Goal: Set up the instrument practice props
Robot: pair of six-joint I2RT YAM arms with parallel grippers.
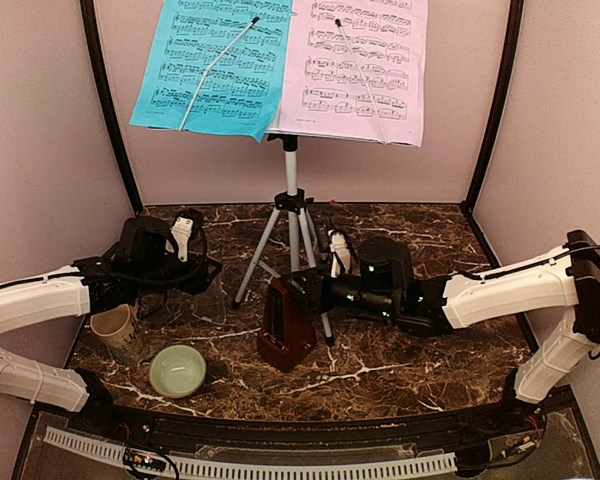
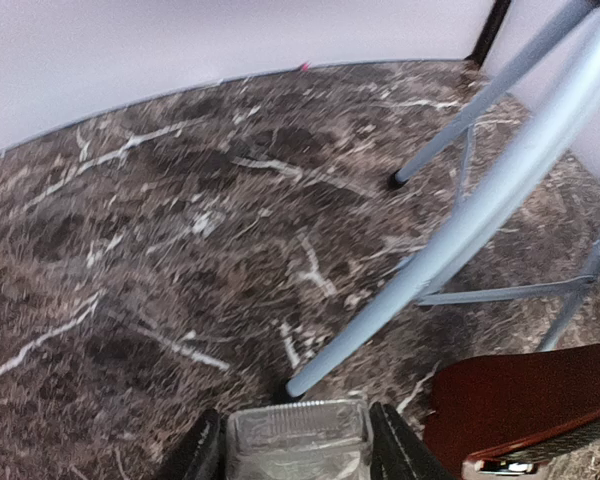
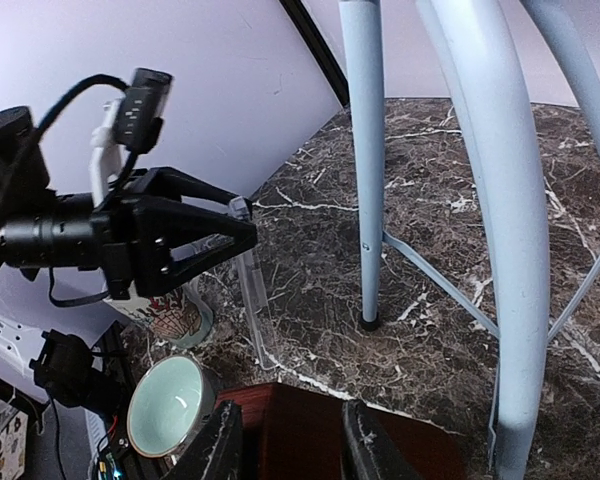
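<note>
The table (image 1: pixel 410 355) is dark brown with white lines. On it stand the music stand (image 1: pixel 292 215), the red metronome (image 1: pixel 285 328), a mug (image 1: pixel 114 330) and a green bowl (image 1: pixel 177 371).

One stand (image 1: pixel 292 190) on three legs (image 3: pixel 364 170), with two wire holders (image 1: pixel 220 62). Two pages: one blue page (image 1: pixel 245 95) and one pink page (image 1: pixel 380 50). One metronome (image 1: pixel 285 330). One mug (image 1: pixel 113 325). One bowl (image 1: pixel 160 362). One clear metronome cover. Two grippers: the left gripper (image 3: pixel 245 222) and the right gripper (image 3: pixel 295 440), with two fingers each. One table (image 1: pixel 410 360).
</note>
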